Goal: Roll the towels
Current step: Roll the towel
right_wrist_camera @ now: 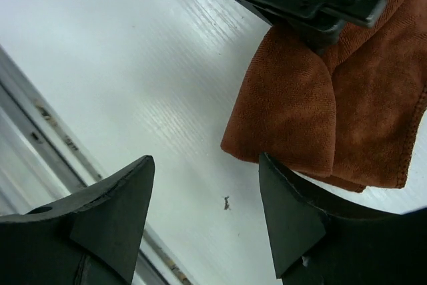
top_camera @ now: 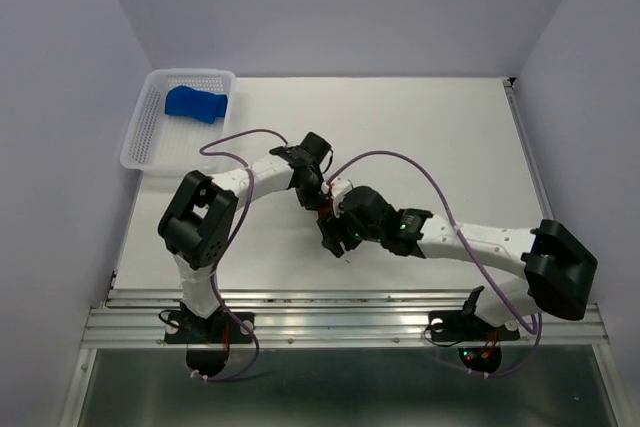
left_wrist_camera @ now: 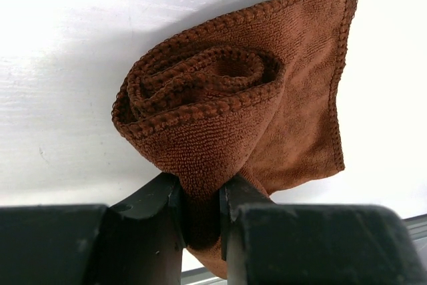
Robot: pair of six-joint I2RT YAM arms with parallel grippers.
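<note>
The left fingers (left_wrist_camera: 157, 211) are clamping the loosely rolled rust-brown towel (left_wrist_camera: 220, 98) at the surface (left_wrist_camera: 60, 98), the right fingers (right_wrist_camera: 113, 205) hanging spread, empty, beside it; so pinched, the slack coil is probably risking unrolling

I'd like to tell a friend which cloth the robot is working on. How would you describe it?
Look at the white table: near its middle, the left gripper pinches the brown towel, a rust-coloured cloth coiled into a loose roll. The only other cloth, the blue towel, lies apart in the basket at the far left corner.
</note>
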